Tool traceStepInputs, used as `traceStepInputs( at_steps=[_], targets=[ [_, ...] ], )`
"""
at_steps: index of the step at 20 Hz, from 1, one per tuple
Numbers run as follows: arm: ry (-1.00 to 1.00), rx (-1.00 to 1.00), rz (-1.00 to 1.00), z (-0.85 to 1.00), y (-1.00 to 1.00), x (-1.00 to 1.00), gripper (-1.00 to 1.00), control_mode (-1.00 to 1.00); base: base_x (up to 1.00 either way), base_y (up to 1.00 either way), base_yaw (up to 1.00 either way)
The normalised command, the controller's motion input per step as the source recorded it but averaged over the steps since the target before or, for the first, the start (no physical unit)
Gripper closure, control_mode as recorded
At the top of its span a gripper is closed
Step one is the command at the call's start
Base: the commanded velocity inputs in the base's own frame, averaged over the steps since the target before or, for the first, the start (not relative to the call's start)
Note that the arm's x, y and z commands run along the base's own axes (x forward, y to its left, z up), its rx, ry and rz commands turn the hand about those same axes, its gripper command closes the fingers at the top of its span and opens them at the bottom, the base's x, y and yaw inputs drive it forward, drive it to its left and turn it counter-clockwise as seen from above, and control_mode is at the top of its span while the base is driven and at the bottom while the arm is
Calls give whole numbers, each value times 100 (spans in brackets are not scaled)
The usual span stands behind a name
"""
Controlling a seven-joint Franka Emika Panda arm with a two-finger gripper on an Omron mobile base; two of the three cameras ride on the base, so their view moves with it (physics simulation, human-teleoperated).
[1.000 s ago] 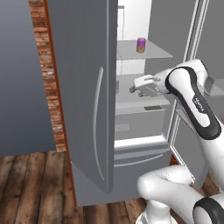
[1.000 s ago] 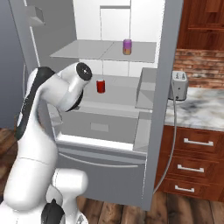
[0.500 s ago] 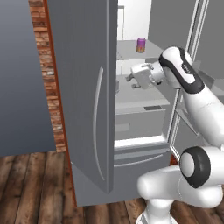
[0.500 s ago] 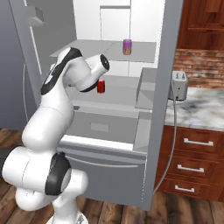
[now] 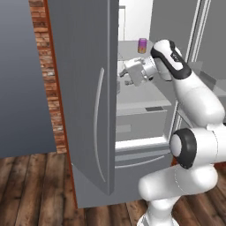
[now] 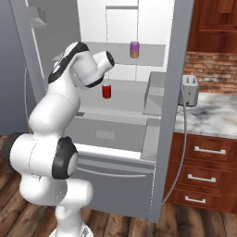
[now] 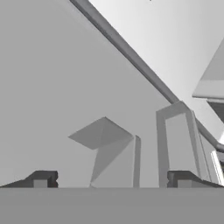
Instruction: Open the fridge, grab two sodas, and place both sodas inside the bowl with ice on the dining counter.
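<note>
Reaching into the tall grey fridge (image 6: 159, 139), doors open: the gripper (image 5: 126, 75), jaws spread wide and empty, is facing mid-frame, needing to swing toward the small red can (image 6: 107, 91); purple can (image 6: 134, 49) sitting upper centre

Toaster (image 6: 189, 90) on marble counter (image 6: 214, 115)

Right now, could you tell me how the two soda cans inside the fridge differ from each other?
The red can is plain red and stands on the lower shelf, beside the arm. The purple can has an orange-tan base and stands on the shelf above, further right in the right base view. Both stand upright, untouched, in the open fridge.
</note>
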Motion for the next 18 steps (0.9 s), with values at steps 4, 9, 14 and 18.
traceStepInputs(
  at_steps=[4, 9, 14, 18],
  targets=[
    [0, 0, 0, -1, 52, -20, -100, -100, 0, 0, 0],
    [-4, 0, 0, 0, 52, -51, -100, -100, 0, 0, 0],
    [-10, 0, -2, 0, 47, -80, -100, -100, 0, 0, 0],
    [-11, 0, -2, 0, 48, -89, -100, -100, 0, 0, 0]
  ],
)
